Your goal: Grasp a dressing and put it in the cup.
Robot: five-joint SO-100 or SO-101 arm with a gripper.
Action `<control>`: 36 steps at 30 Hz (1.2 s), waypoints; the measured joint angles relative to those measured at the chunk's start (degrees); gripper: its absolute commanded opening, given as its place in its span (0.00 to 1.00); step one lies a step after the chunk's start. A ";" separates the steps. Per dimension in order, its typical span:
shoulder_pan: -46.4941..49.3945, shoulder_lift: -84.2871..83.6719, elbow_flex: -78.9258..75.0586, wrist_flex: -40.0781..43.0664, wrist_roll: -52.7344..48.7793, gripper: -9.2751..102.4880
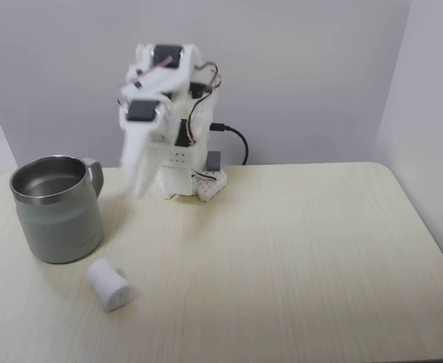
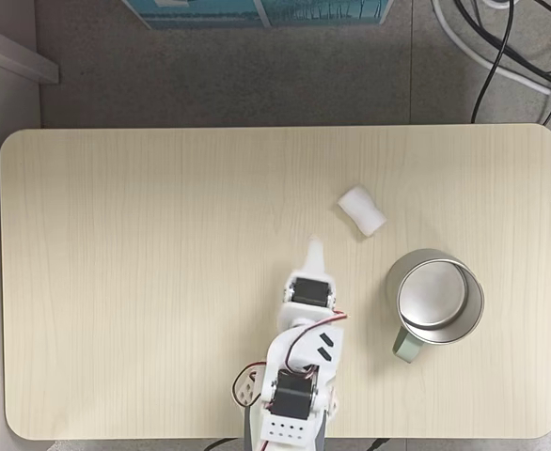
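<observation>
The dressing (image 1: 107, 284) (image 2: 362, 210), a small white soft roll, lies on its side on the table just in front of the cup. The cup (image 1: 57, 208) (image 2: 435, 299) is a large grey-green mug with a shiny steel inside, upright, and nothing shows in it. Its handle points toward the arm's base. My white gripper (image 1: 137, 185) (image 2: 314, 250) hangs above the table close to the arm's base, blurred in a fixed view. Its fingers look pressed together into a narrow tip with nothing between them. It is well apart from both the dressing and the cup.
The pale wooden table (image 1: 297, 257) (image 2: 144, 254) has wide free room away from the cup. The arm's base (image 1: 195, 181) (image 2: 290, 413) stands at one long edge, with a black cable (image 1: 236, 140) behind it. Grey walls close in the table's back and side.
</observation>
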 measured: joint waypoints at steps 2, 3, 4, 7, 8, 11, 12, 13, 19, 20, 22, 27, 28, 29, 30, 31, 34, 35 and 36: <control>0.53 7.29 6.59 2.02 1.41 0.29; 1.58 11.07 9.76 3.08 1.93 0.30; 2.20 15.12 13.10 4.22 2.46 0.30; 3.34 27.60 21.80 6.50 4.13 0.31; 4.13 30.94 23.99 7.12 4.48 0.31; 3.78 39.99 28.65 8.53 4.92 0.32; 3.69 42.98 29.53 8.88 5.10 0.32; 3.69 45.97 30.41 9.05 5.27 0.32; 4.39 63.46 34.01 9.76 5.36 0.33; 4.39 65.83 34.10 9.58 5.36 0.33; 4.75 70.14 34.19 8.35 5.36 0.33; 5.62 80.95 35.95 5.19 4.83 0.32; 5.45 83.32 36.83 4.75 4.66 0.32; 5.36 85.69 37.79 4.48 4.57 0.32; 5.36 87.89 38.58 4.13 4.39 0.32; 5.62 89.74 39.29 3.69 4.31 0.32; 5.89 93.60 40.87 2.55 3.78 0.31; 5.89 94.31 41.22 2.55 3.60 0.30; 5.80 94.83 41.40 2.11 3.43 0.29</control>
